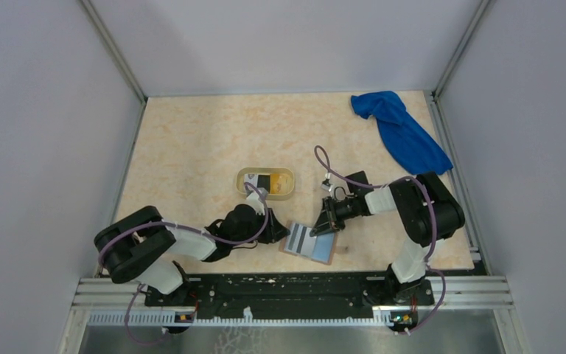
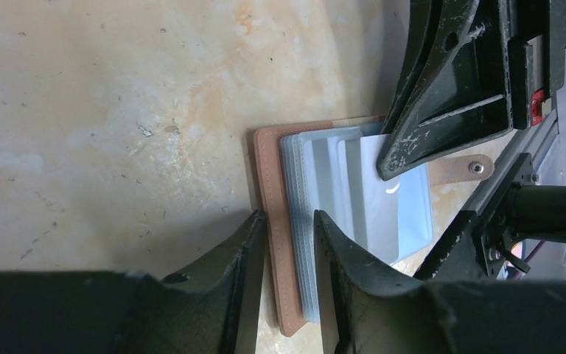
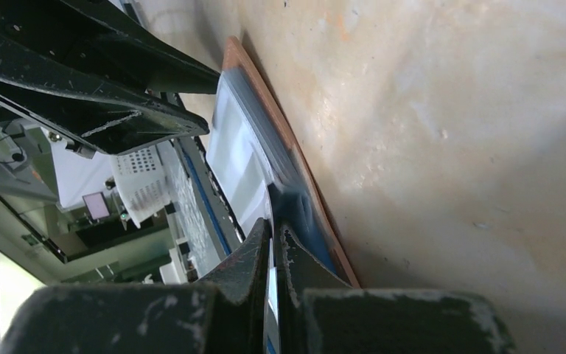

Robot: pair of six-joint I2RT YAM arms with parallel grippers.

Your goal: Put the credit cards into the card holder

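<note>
The card holder [image 1: 318, 249] lies open near the table's front edge, tan outside with grey-blue slots [image 2: 317, 169] inside. The slots show as dark stripes on its left half. My left gripper [image 1: 278, 233] is part open at the holder's left edge, one finger on the tan leather [image 2: 273, 184] and the other on the slot stack. My right gripper [image 1: 323, 226] is shut on a thin pale credit card [image 3: 272, 295], seen edge-on, with its tip down over the holder's slots [image 3: 239, 147]. More credit cards [image 1: 264, 181] lie in the oval tray.
A pale yellow oval tray [image 1: 290, 193] stands just behind the card holder. A blue cloth [image 1: 402, 133] is crumpled at the far right corner. White walls enclose the table, and a metal rail [image 1: 295, 291] runs along the near edge.
</note>
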